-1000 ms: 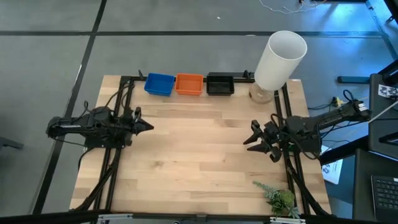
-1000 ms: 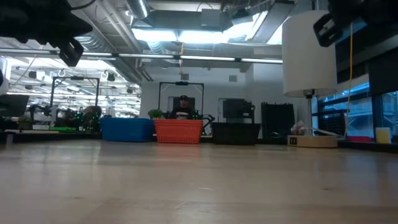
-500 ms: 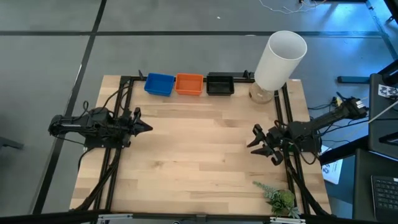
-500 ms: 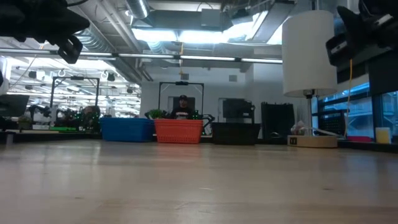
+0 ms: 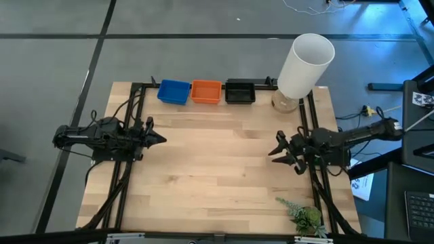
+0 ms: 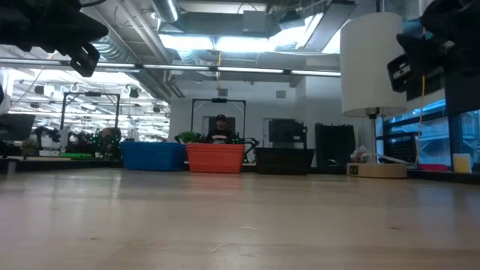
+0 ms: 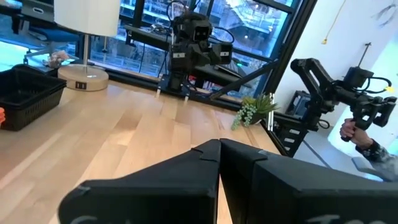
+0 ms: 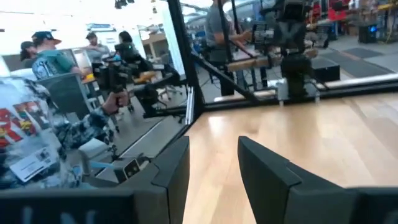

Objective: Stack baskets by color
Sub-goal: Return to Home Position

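Observation:
A blue basket [image 5: 173, 91], an orange basket [image 5: 206, 91] and a black basket [image 5: 239, 91] stand on their bottoms in a row at the table's far edge. The low view shows them side by side: blue basket [image 6: 154, 156], orange basket [image 6: 215, 158], black basket [image 6: 285, 160]. My left gripper [image 5: 161, 139] hovers shut over the table's left side, pointing level toward the right. My right gripper [image 5: 277, 150] hovers open over the right side, pointing level toward the left, with nothing between its fingers [image 8: 174, 168]. Both are well short of the baskets.
A tall white cylinder [image 5: 305, 62] on a round base stands at the far right corner, next to the black basket. A small green plant [image 5: 303, 217] lies near the front right corner. Bare wooden tabletop [image 5: 217, 163] lies between the two arms.
My right gripper has sunk toward the table by the right edge, still open and pointing level. The baskets and my left gripper have kept still.

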Tool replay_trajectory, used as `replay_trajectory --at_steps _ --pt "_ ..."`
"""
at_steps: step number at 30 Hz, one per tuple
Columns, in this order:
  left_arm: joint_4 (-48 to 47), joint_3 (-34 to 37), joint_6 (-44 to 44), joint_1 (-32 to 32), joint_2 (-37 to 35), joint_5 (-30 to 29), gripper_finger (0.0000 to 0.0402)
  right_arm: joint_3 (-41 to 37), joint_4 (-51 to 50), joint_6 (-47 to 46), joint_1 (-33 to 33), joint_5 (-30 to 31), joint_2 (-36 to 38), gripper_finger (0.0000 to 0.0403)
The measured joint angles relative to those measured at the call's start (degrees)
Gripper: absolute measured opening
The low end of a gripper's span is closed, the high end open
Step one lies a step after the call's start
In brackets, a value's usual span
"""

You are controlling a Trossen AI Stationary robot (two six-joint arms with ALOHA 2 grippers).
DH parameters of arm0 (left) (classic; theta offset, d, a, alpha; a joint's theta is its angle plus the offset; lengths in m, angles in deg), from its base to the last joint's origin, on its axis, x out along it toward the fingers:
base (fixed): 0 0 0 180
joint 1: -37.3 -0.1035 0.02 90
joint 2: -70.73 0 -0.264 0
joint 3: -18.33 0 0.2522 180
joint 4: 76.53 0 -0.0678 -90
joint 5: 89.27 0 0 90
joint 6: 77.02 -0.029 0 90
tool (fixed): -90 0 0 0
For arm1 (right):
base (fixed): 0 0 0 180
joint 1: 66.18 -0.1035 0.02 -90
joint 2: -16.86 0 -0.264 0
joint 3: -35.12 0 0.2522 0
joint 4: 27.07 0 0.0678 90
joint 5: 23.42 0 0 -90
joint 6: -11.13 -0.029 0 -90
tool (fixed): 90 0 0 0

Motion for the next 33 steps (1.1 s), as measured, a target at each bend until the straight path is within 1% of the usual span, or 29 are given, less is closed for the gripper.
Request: replay_trajectory --at_steps 3,12,18,25,29,33 --pt "-0.2 0.0 0.1 0.0 0.0 0.0 0.0 0.0 -4.1 -0.2 1.7 -0.9 4.3 0.0136" --pt "-0.2 0.0 -0.1 0.0 0.0 0.0 0.0 0.0 -17.2 -1.7 3.3 4.0 16.8 0.0136" --pt "-1.1 0.0 -0.2 0.0 0.0 0.0 0.0 0.0 -25.5 -1.6 3.3 4.9 24.4 0.0136" --pt "-2.4 0.0 -1.5 0.0 0.0 -0.3 0.0 0.4 -26.6 0.5 3.3 5.7 24.3 0.0136" --pt "-4.8 0.0 -2.7 0.0 0.0 -0.4 0.0 0.4 -27.5 1.6 3.3 7.9 24.3 0.0136" --pt "-8.2 0.0 -5.5 0.0 0.0 -0.8 0.0 0.4 -27.5 2.9 3.4 7.9 24.1 0.0136"
